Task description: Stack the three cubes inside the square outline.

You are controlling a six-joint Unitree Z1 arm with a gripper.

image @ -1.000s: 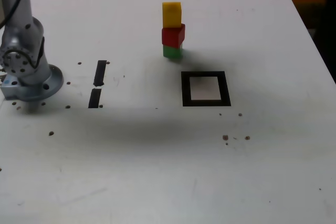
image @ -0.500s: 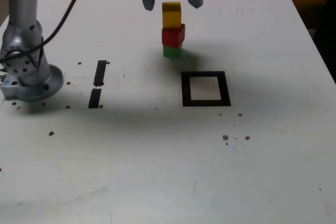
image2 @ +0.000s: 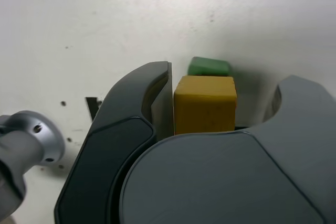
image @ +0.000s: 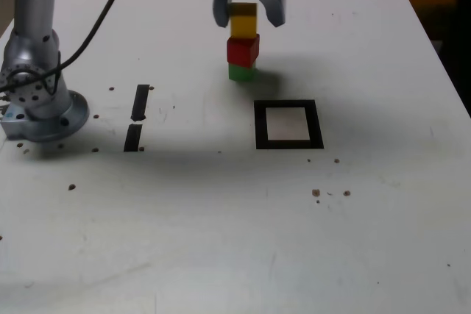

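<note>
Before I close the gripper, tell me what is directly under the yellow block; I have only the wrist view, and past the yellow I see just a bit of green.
Observer: A red block is directly under the yellow block, above the green one.
Operator: Good. Now tell me where that pile stands against the black square.
Observer: The pile is outside the black square, which lies below and to the right of it in the exterior view.
</note>
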